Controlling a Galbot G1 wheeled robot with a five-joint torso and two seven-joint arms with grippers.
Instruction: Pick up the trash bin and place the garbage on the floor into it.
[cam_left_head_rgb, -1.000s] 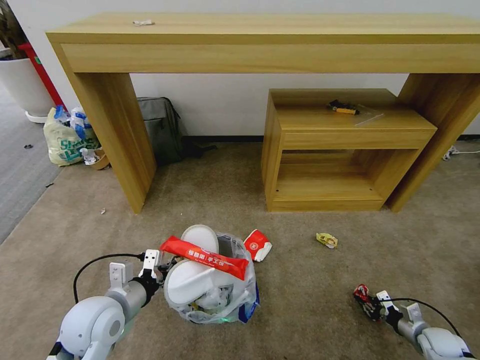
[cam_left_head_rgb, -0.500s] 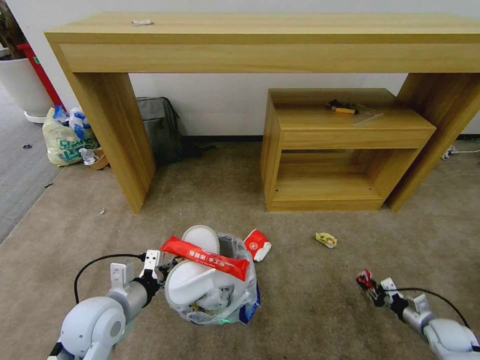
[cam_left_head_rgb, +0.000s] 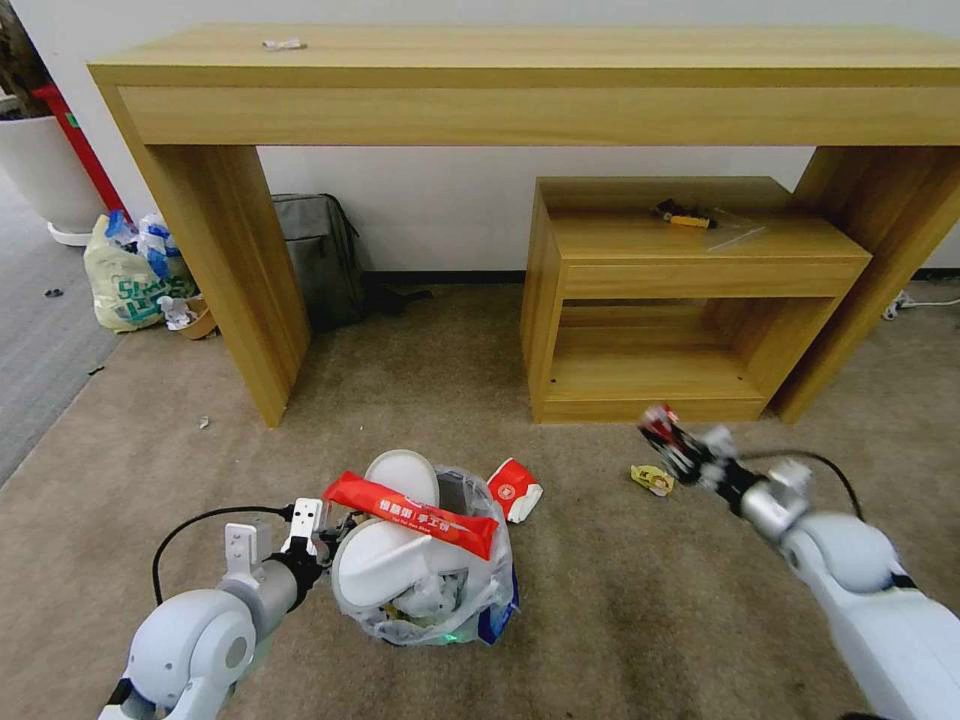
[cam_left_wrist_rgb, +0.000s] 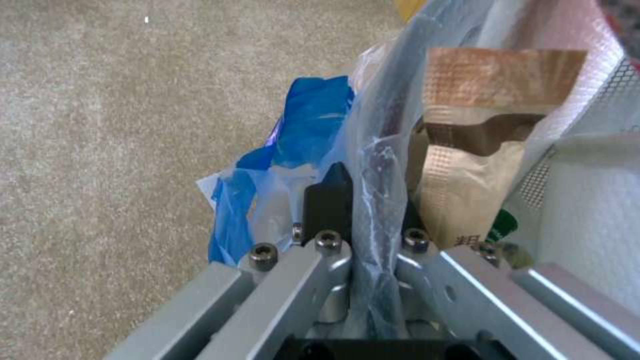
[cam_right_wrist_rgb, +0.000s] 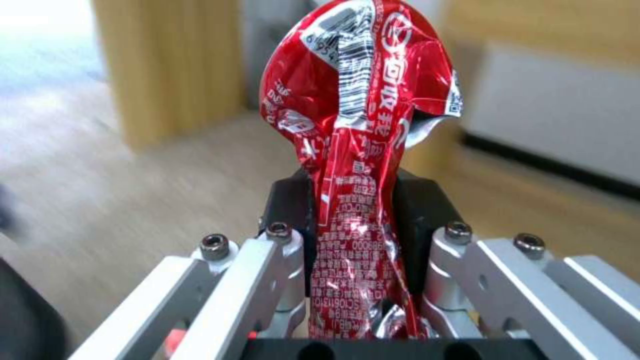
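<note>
Wrapper (cam_right_wrist_rgb: 353, 150), red, barcode | right gripper (cam_right_wrist_rgb: 353, 220) pinching | print unreadable

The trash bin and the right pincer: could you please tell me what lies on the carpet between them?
In the head view, bare carpet separates the trash bin from the right pincer, apart from a red-and-white carton beside the bin and a small yellow wrapper near the pincer.

The left arm is bent low at the robot's left, and its left gripper (cam_left_head_rgb: 318, 528) is clamped on the rim of the trash bin's bag (cam_left_wrist_rgb: 377, 200). The right arm is stretched forward and raised, and its right gripper (cam_left_head_rgb: 672, 440) is closed around a crumpled red wrapper (cam_right_wrist_rgb: 360, 130), held clear of the floor.
</note>
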